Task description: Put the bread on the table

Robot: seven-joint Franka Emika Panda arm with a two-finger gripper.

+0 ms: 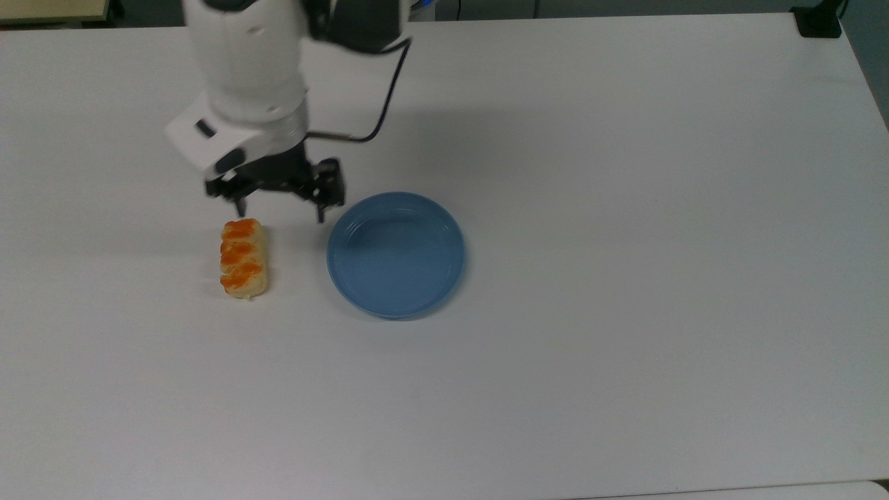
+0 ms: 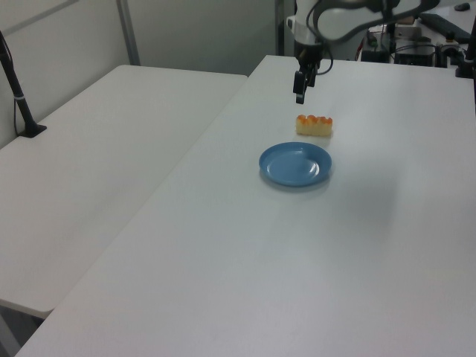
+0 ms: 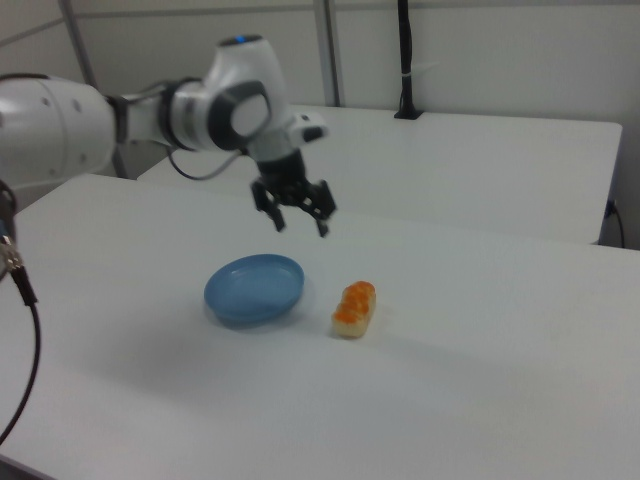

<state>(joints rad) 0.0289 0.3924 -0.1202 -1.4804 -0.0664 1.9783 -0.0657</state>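
On the counter (image 1: 625, 208), the bread (image 1: 243, 267) lies flat, glazed side up, in the top view just left of the blue plate (image 1: 396, 255) and not touching it. Left view: bread (image 2: 314, 126) sits beyond the plate (image 2: 295, 163); right view: bread (image 3: 354, 308) sits to the right of the plate (image 3: 254, 288). Plate holds nothing. Gripper (image 1: 279, 210) hangs in the air above the counter, clear of the bread, fingers spread wide and holding nothing. Right view shows the gripper (image 3: 302, 228) raised above the plate's far side, fingers pointing down. Left view: gripper (image 2: 299, 98) above and behind the bread. Second white counter (image 2: 97, 149) stands alongside.
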